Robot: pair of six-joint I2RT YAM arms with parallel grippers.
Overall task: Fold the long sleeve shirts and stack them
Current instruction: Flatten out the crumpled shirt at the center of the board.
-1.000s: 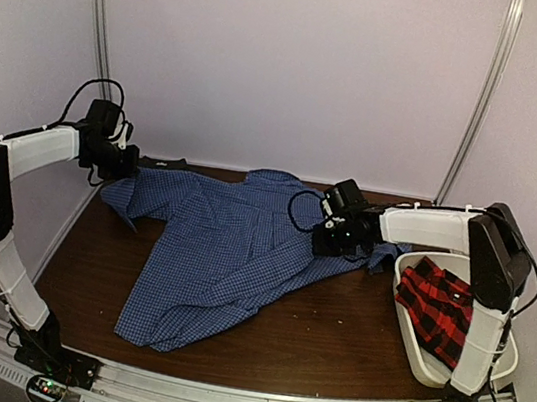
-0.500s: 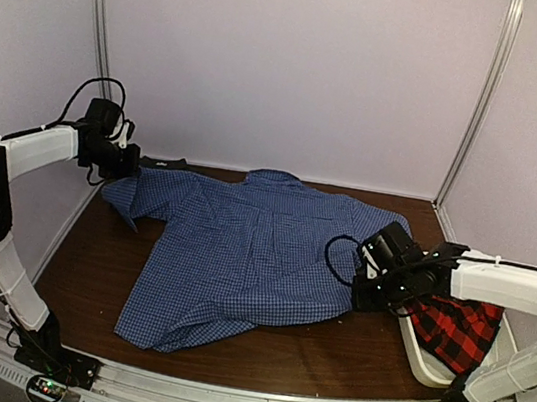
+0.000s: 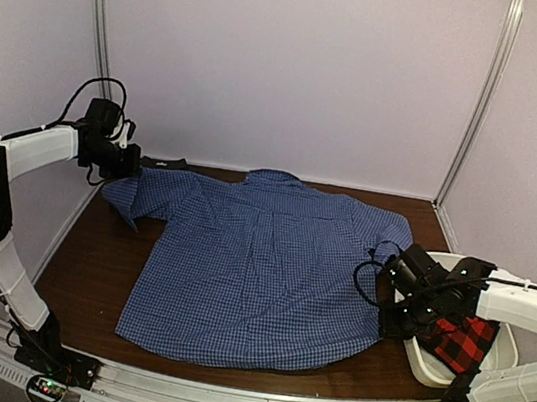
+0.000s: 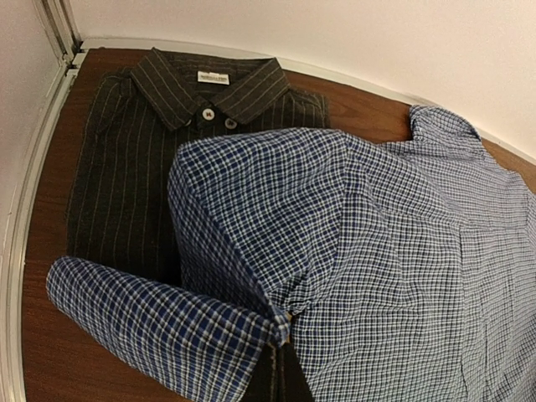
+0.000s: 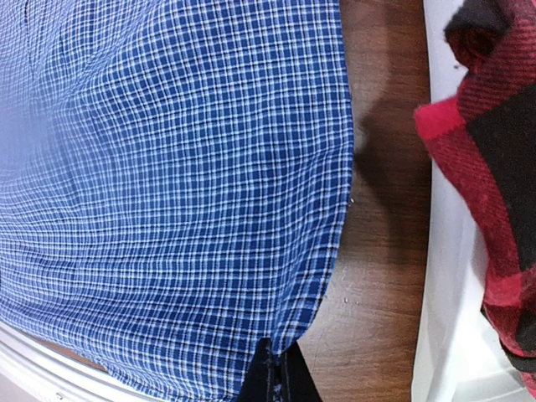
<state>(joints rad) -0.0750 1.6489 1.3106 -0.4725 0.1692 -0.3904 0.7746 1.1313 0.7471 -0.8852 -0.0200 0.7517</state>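
The blue gingham shirt (image 3: 258,270) lies spread on the surface (image 3: 97,266). The left arm (image 3: 39,149), sharply bent, reaches its far-left sleeve, jaws pinching cloth. The right arm (image 3: 526,305) stretches low to its right hem, jaws clamped on it.

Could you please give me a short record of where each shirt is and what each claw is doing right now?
blue shirt: spread flat on the table, collar toward the far wall
left claw: shut on a fold of the blue shirt at the far left
right claw: shut on the blue shirt's hem edge, beside the tub
dark shirt: folded in the far left corner, partly under the blue sleeve
red shirt: lying in the tub, on the right
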